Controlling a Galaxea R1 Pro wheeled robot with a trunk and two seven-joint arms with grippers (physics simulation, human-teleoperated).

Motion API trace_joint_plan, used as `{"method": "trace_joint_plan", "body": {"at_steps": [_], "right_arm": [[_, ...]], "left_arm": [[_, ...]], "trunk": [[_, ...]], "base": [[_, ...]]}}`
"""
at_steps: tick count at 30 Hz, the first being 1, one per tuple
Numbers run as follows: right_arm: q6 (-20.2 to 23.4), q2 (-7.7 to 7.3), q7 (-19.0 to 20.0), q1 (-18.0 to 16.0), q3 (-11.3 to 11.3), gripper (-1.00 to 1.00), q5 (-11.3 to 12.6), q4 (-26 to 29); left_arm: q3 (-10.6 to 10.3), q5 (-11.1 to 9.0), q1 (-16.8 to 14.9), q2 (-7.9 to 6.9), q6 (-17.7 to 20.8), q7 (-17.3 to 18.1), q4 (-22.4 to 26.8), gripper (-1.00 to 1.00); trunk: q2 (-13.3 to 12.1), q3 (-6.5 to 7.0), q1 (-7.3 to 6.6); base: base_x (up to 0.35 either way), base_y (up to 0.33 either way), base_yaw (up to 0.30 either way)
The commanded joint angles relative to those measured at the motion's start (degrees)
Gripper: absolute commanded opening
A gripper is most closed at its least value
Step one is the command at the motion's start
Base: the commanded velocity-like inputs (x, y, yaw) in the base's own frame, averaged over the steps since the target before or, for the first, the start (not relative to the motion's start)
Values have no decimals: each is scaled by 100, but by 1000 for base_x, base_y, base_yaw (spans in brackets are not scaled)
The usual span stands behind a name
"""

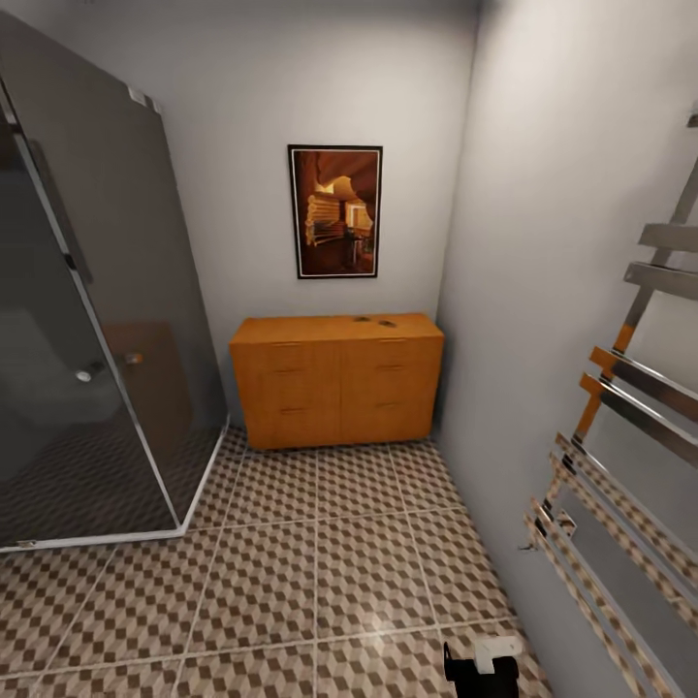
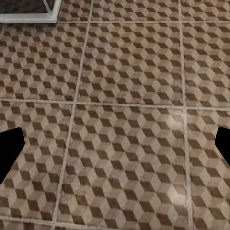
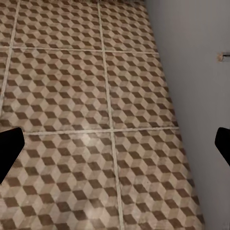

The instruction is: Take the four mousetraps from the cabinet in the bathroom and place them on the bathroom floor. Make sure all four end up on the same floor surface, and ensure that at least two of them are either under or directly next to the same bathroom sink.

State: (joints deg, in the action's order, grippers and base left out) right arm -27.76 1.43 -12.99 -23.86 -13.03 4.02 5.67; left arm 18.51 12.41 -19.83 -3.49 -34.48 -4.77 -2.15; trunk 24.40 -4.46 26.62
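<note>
The orange-brown cabinet [image 1: 336, 388] stands against the far wall in the head view, its drawers closed. On its top, toward the right, lie two small flat mousetraps [image 1: 362, 318] [image 1: 386, 322], too small to make out in detail. The cube-patterned bathroom floor [image 1: 320, 572] stretches between me and the cabinet. My left gripper [image 2: 115, 148] hangs open over bare tiles, its black fingertips [image 2: 9, 153] far apart. The right gripper [image 3: 115, 148] is also open above the tiles, close to the white wall [image 3: 196, 72]. No sink is in view.
A dark glass shower enclosure [image 1: 87, 339] fills the left side. A chrome towel rail [image 1: 620, 465] juts from the right wall. A framed picture [image 1: 335, 211] hangs above the cabinet. A black and white part of my arm [image 1: 482, 669] shows at the bottom edge.
</note>
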Motion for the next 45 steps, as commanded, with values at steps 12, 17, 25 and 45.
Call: {"method": "trace_joint_plan", "body": {"at_steps": [12,17,25,45], "right_arm": [[-14,-3,-22,-5,-50,100,43,-5],[-17,-3,-24,-5,-50,100,41,-5],[-19,-3,-22,-5,-50,100,37,-5],[-19,-3,-19,-5,-50,100,37,-5]], "left_arm": [[12,60,-12,-3,-32,-50,-22,100],[12,60,-12,-1,-32,-53,-23,100],[12,60,-12,-2,-32,-51,-23,100],[12,60,-12,-3,-32,-50,-23,100]], "trunk": [[12,-12,4],[12,-12,4],[12,-12,4],[12,-12,4]], "base": [[89,0,176],[106,0,22],[138,-48,4],[187,-48,-25]]}}
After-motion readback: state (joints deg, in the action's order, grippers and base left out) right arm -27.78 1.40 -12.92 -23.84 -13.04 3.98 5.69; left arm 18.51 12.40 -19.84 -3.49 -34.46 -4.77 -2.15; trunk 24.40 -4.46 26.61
